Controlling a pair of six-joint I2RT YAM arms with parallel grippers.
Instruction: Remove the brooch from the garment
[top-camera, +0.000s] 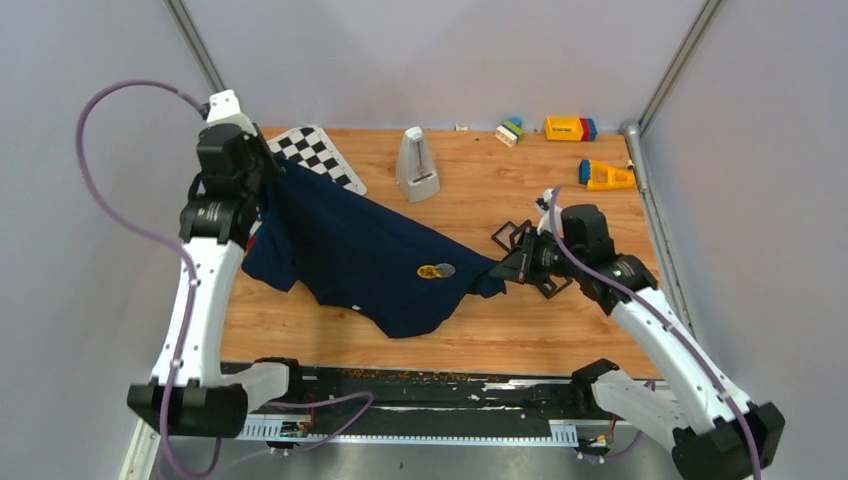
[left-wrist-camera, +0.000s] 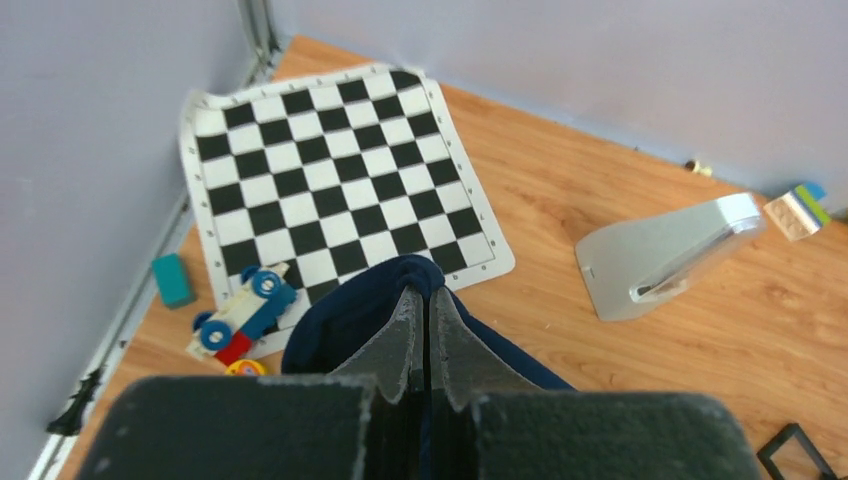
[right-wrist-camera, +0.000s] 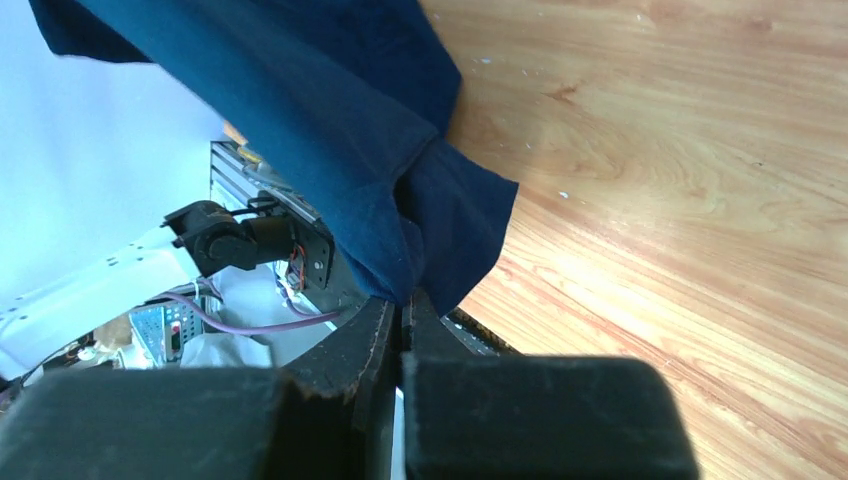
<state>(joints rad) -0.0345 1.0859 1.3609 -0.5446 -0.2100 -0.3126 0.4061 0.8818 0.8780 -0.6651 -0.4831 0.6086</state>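
The navy-blue garment (top-camera: 350, 250) is stretched between both arms, partly lifted off the wooden table. The brooch (top-camera: 447, 269), a small greyish round disc, sits on the cloth beside a yellow patch (top-camera: 431, 270), left of my right gripper. My left gripper (top-camera: 272, 185) is shut on the garment's upper-left fold; in the left wrist view the cloth (left-wrist-camera: 350, 320) bulges over the closed gripper (left-wrist-camera: 420, 292). My right gripper (top-camera: 505, 268) is shut on the garment's right corner; in the right wrist view the cloth (right-wrist-camera: 330, 120) hangs from the closed gripper (right-wrist-camera: 400, 305). The brooch is hidden in both wrist views.
A checkered mat (top-camera: 318, 152) lies at the back left, with a toy car (left-wrist-camera: 243, 310) and a teal block (left-wrist-camera: 172, 279) near it. A grey wedge-shaped stand (top-camera: 417, 165) stands mid-back. Coloured blocks (top-camera: 569, 128) lie at the back right. Black square frames (top-camera: 515, 238) lie by the right gripper.
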